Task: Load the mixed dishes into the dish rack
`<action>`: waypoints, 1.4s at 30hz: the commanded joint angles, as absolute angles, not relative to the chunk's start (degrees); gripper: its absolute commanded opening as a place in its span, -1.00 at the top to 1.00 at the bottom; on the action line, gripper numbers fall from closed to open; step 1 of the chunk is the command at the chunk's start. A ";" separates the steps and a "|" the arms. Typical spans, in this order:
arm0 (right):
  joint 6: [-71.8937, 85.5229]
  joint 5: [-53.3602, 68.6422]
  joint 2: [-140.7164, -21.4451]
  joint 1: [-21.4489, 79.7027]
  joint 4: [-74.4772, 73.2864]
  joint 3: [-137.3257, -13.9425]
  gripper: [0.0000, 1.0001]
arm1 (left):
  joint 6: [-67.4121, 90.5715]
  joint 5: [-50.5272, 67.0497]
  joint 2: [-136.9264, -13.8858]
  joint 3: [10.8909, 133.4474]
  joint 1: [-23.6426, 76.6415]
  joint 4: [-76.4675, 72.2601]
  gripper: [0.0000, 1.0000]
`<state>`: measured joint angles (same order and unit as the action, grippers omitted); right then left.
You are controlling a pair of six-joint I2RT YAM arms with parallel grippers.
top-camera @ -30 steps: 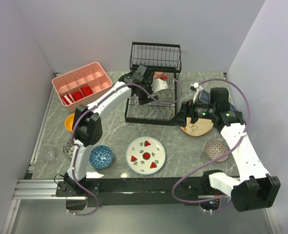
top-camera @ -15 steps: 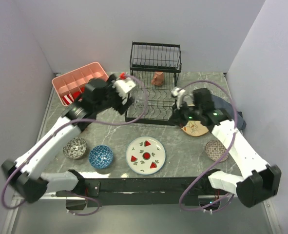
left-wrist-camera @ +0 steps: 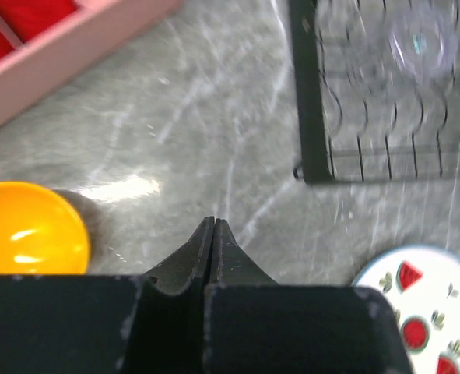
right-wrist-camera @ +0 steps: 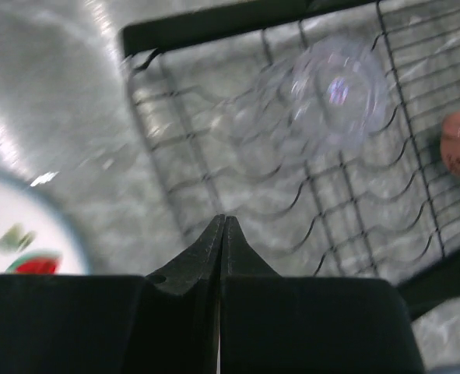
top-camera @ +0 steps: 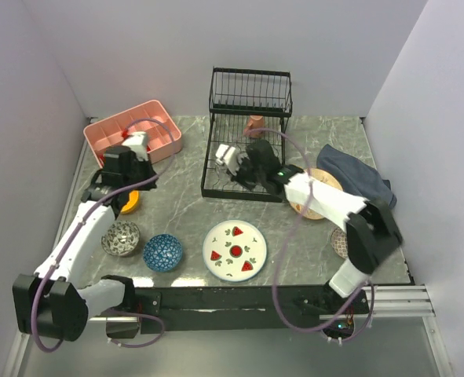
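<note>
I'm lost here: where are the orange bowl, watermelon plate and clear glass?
orange bowl (left-wrist-camera: 27,230): left wrist view, its inner surface.
watermelon plate (top-camera: 235,250): top external view, its centre.
clear glass (right-wrist-camera: 337,92): right wrist view, its round end.

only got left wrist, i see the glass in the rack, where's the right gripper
Observer: Over the rack base, right gripper shut, holding nothing.
Operator: anything else in the rack
Observer: The cup, at the back.
Operator: what's still out that i can't see
Observer: A blue bowl and a grey bowl, side by side at front left.
</note>
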<state>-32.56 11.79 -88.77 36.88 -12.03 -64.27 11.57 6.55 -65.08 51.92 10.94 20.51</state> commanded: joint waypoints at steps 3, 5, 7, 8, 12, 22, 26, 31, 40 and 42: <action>-36.47 8.61 -101.15 37.00 -4.05 -75.23 1.00 | 16.79 8.35 -61.17 50.02 4.14 17.23 0.98; -36.65 8.09 -104.83 37.00 -3.61 -77.86 1.00 | 17.05 8.70 -61.00 49.83 3.08 17.49 0.98; -36.83 6.07 -107.22 37.18 -3.43 -81.10 1.00 | 16.96 9.23 -61.08 49.66 2.64 17.84 0.98; -36.48 5.28 -109.40 37.09 -3.25 -82.25 1.00 | 17.05 9.23 -61.00 49.48 2.38 17.84 0.98; -35.95 2.03 -113.20 37.18 -1.50 -86.48 1.00 | 16.88 9.93 -61.52 49.13 2.11 17.40 0.98; -41.39 -8.34 -124.79 37.00 9.92 -94.30 1.00 | 16.79 11.08 -63.63 49.66 1.41 16.52 0.98; -44.20 -11.68 -129.98 36.56 13.79 -99.04 1.00 | 16.17 10.55 -64.16 50.10 1.14 17.14 0.98; -45.44 -13.97 -136.22 36.12 16.51 -105.81 1.00 | 15.99 10.81 -64.51 50.45 0.35 17.23 0.98; -50.53 -19.58 -139.48 36.12 29.52 -104.94 1.00 | 15.73 12.13 -64.60 50.19 -2.55 16.79 0.98; -50.89 -21.09 -140.44 36.12 30.67 -106.42 1.00 | 15.91 12.65 -64.34 49.92 -2.99 16.53 0.98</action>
<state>-48.90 -16.01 -139.44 36.40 21.56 -104.12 16.21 10.70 -64.77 49.08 -2.44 18.28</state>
